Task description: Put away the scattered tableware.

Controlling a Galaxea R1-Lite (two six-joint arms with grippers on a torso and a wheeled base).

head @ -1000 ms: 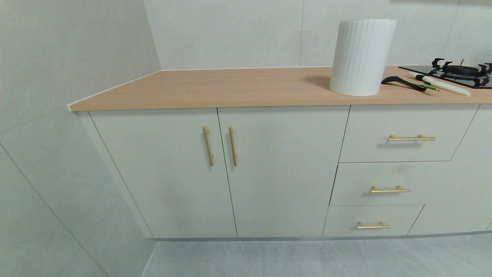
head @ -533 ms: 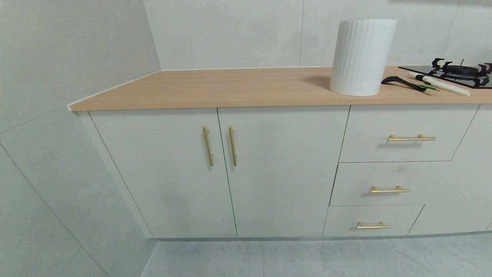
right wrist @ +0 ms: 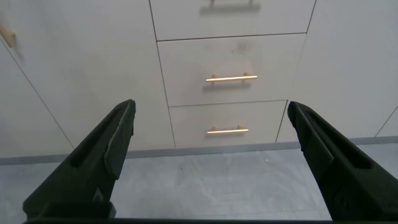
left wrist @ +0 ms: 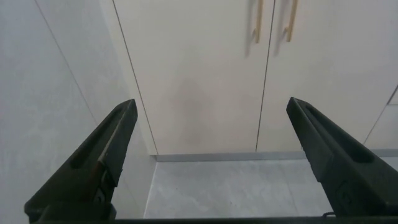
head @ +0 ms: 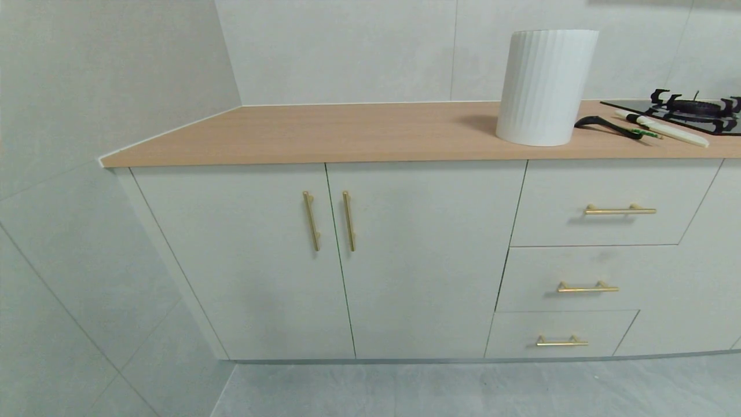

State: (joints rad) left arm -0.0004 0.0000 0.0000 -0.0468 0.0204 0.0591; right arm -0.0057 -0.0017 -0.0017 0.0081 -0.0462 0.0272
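Wooden countertop carries one white ribbed canister and, to its right near the front edge, two utensils: a black one lying lengthwise along the counter, and a white-handled one slanting from the single hob toward that edge; leftward the wood runs on to the corner wall. Below are two cupboard doors and three drawers, each with one gold handle. The left gripper and right gripper hang before these fronts above the floor, each spread wide and holding nothing.

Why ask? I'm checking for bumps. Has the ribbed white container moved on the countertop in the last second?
No. The ribbed white container keeps its place beside the black utensil on the countertop; the whole view shifted slightly: camera motion.
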